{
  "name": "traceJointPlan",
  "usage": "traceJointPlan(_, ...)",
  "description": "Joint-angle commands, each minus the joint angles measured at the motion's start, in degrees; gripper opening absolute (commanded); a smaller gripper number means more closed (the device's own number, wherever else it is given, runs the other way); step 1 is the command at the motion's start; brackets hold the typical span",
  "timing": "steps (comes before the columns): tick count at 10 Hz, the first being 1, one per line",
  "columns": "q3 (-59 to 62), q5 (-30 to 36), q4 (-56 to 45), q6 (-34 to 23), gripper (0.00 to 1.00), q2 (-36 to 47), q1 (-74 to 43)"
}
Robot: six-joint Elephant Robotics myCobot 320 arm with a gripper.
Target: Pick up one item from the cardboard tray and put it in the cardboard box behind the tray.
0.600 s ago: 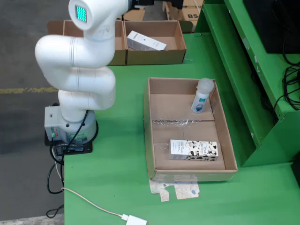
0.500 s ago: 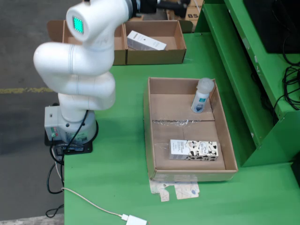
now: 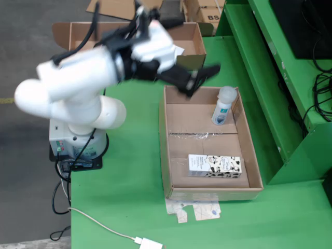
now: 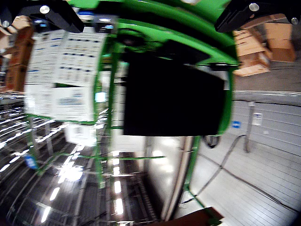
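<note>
image, the fixed overhead view, shows the gripper (image 3: 199, 78) hanging just above the far left corner of the cardboard tray (image 3: 165, 155), black fingers spread wide with nothing between them. the gripper camera agrees: two dark finger tips sit at the top corners of its frame, far apart, and it looks out at green framing and a dark panel, not at the tray, so the wrist seems tipped up and outward.

inside the tray two items remain. the small white bottle (image 3: 223, 106) leans in the far right corner, against the right wall. the cow-patterned carton (image 3: 214, 166) lies flat in the near half, its long axis across the tray from left wall to right wall.

from the gripper the bottle lies to the right in this view and close; the carton is well nearer the camera. the bottle looks the likelier target, and the wrist would probably need to pitch down first.

the cardboard box (image 3: 176, 56) behind the tray already holds one white pack.
</note>
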Motion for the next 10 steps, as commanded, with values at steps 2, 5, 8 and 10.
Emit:
traceJointPlan(2,-0.43,-93.61,0.46,-35.22,1.00,43.43,-4.83)
traceJointPlan(5,-0.43,-93.63,0.45,-57.80,1.00,43.43,-4.83)
traceJointPlan(8,-0.43,-93.63,0.45,-72.60,1.00,43.43,-4.83)
traceJointPlan(10,-0.43,-93.62,0.46,-78.60,1.00,43.42,-4.83)
